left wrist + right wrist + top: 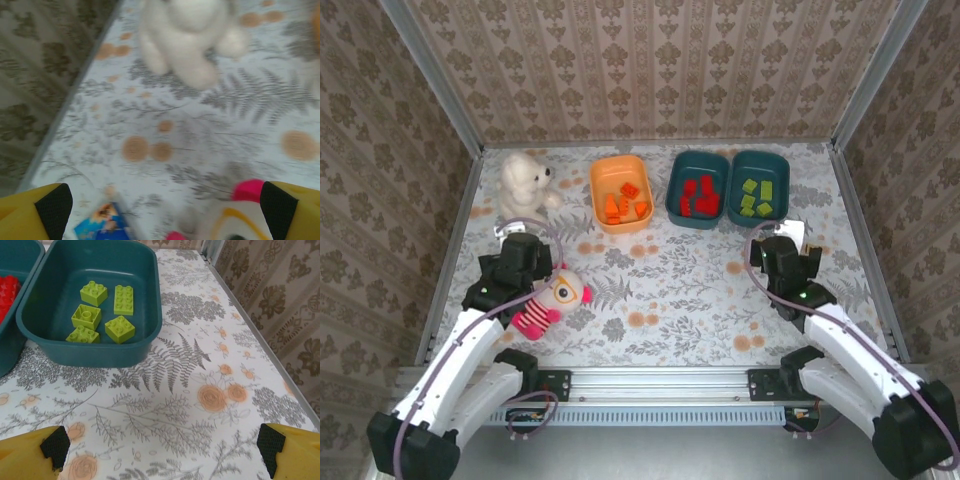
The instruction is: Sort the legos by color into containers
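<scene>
Legos (700, 197) lie color-sorted in three tubs (700, 163), upper center. Light and rigid, they likely pinch best across flat sides; both arms' jaws stand spread, empty.

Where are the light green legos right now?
The light green legos lie inside the rightmost dark teal tub, far right on the table in the top view, beside the second teal tub with red legos. The right wrist view shows five.
</scene>
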